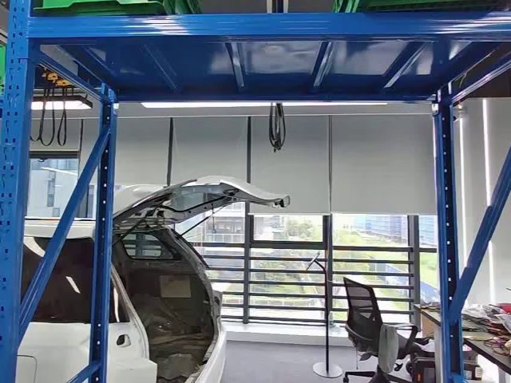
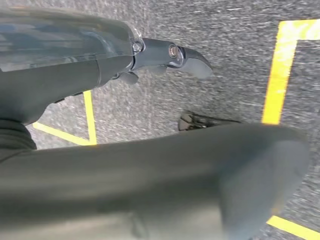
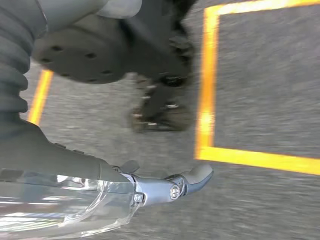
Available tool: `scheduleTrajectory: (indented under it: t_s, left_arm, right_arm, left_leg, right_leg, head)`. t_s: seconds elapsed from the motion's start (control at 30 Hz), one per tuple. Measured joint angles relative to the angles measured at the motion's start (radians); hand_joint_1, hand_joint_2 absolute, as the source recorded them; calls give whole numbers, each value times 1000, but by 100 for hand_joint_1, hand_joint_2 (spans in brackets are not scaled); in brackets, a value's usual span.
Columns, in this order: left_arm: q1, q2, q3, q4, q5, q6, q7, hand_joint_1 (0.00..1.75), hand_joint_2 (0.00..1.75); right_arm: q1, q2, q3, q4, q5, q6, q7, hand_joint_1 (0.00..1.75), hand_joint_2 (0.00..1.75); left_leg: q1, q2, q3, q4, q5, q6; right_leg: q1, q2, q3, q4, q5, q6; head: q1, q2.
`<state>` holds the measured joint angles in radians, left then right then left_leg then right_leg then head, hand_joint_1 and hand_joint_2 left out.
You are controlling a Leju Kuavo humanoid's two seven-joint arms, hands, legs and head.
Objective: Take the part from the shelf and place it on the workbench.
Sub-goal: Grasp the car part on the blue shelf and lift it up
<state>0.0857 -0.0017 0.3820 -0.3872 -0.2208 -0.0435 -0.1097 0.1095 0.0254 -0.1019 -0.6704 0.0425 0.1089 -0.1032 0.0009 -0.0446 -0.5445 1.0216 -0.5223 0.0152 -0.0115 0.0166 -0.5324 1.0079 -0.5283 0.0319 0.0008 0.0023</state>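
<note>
While both arms hung at the robot's sides, the left robot hand (image 2: 124, 60) was slack over the grey floor (image 2: 226, 65), thumb and one straight finger spread apart, nothing between them. In the head view, the blue shelf (image 1: 265, 32) framed everything, with green bins (image 1: 102, 6) on its deck at 11 o'clock, cut off by the picture's edge. The part itself could not be made out; whether it lay in those bins I could not tell. A white car (image 1: 72, 343) with its tailgate raised stood behind the shelf at 8 o'clock, an office chair (image 1: 362, 315) at 5 o'clock, and a cluttered table (image 1: 482, 339) at 4 o'clock. The right robot hand (image 3: 124, 187) likewise held nothing, one finger stretched out above yellow floor tape (image 3: 207, 85).

The main risk, as I judged it, was a blind reach. With the bins above the camera's line, a hand could strike the deck's beam or tip a bin. The blue upright (image 1: 445, 239) also stood between the robot and the table, so a carried part might clip it, and the clutter left little landing room.
</note>
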Motion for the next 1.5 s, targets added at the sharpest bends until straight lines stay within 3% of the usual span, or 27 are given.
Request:
scheduleTrajectory:
  t_s: [0.13,0.17,0.27,0.3,0.7,0.87,0.93,1.0,1.03,1.07,1.1,1.2,1.27,1.4,1.43,1.5]
  left_arm:
    - [-12,-3,65,7,-47,-7,-20,0,175]
    - [-15,-4,87,9,-63,-9,-27,0,131]
    - [-27,-6,152,17,-108,-16,-46,0,0]
    - [-30,-7,173,20,-123,-18,-52,0,0]
    - [-75,-23,409,54,-309,-37,-109,0,0]
    - [-95,-29,497,65,-382,-40,-122,0,0]
    - [-102,-34,529,68,-412,-41,-127,0,0]
    - [-108,-38,561,72,-439,-43,-133,0,0]
    - [-110,-40,578,74,-454,-43,-136,0,0]
    - [-113,-43,595,77,-469,-45,-139,0,0]
    - [-117,-45,613,80,-484,-47,-142,0,0]
    - [-128,-55,666,89,-528,-53,-153,0,0]
    - [-135,-59,701,94,-558,-54,-160,0,0]
    - [-148,-70,772,108,-620,-57,-174,0,0]
    - [-152,-72,790,111,-636,-59,-178,0,0]
    - [-160,-76,825,117,-669,-60,-185,0,0]
  right_arm:
    - [-8,0,-2,-82,-2,12,-18,0,175]
    - [-13,0,-2,-110,-4,17,-23,0,175]
    - [-27,-2,-1,-192,-10,30,-35,0,44]
    - [-32,-2,-1,-219,-12,34,-39,0,0]
    - [-146,-47,31,-546,-48,100,-99,0,0]
    - [-224,-76,66,-680,-64,125,-121,0,0]
    - [-257,-90,82,-732,-70,137,-128,0,0]
    - [-286,-104,97,-778,-77,147,-135,0,0]
    - [-297,-111,105,-801,-80,152,-137,0,0]
    - [-309,-118,113,-824,-83,158,-141,0,0]
    - [-321,-126,121,-848,-86,163,-144,0,0]
    - [-370,-149,148,-921,-96,179,-155,0,0]
    - [-403,-164,167,-969,-102,190,-163,0,0]
    - [-454,-197,206,-1068,-115,211,-181,0,0]
    - [-469,-206,216,-1093,-118,216,-185,0,0]
    - [-494,-223,235,-1140,-125,227,-195,0,0]
  left_leg:
    - [0,0,0,0,0,0]
    - [0,0,0,0,0,0]
    - [0,0,0,0,0,0]
    - [0,0,0,0,0,0]
    - [0,0,0,0,1,0]
    - [0,5,2,-8,11,15]
    - [7,13,8,-25,21,22]
    - [9,21,8,-28,23,23]
    - [10,24,8,-27,22,23]
    - [11,26,9,-27,21,21]
    - [13,28,10,-26,19,19]
    - [19,34,13,-17,7,0]
    - [17,36,9,-10,2,-13]
    - [20,45,-1,5,-16,-28]
    - [21,45,-17,40,-39,-30]
    - [21,44,-77,169,-102,-31]
  right_leg:
    - [0,0,0,0,0,0]
    - [0,0,0,0,0,0]
    - [0,0,0,0,1,0]
    - [0,0,0,0,1,0]
    - [0,0,0,0,2,0]
    - [-4,-1,-3,-2,4,13]
    - [-2,-4,-27,47,-29,17]
    - [-5,-5,-88,171,-84,22]
    - [-8,-6,-121,232,-101,26]
    - [-11,-7,-142,267,-101,30]
    - [-13,-9,-146,263,-80,34]
    - [-17,-26,-80,89,30,44]
    - [-14,-33,-55,20,48,31]
    - [-10,-23,-57,10,42,-3]
    - [-11,-22,-57,9,43,-10]
    - [-9,-20,-57,8,43,-19]
  head:
    - [0,0]
    - [0,0]
    - [0,0]
    - [0,0]
    - [0,0]
    - [0,0]
    - [0,0]
    - [0,0]
    - [0,0]
    - [0,0]
    - [0,0]
    - [0,0]
    - [0,0]
    - [0,0]
    - [0,0]
    - [0,0]
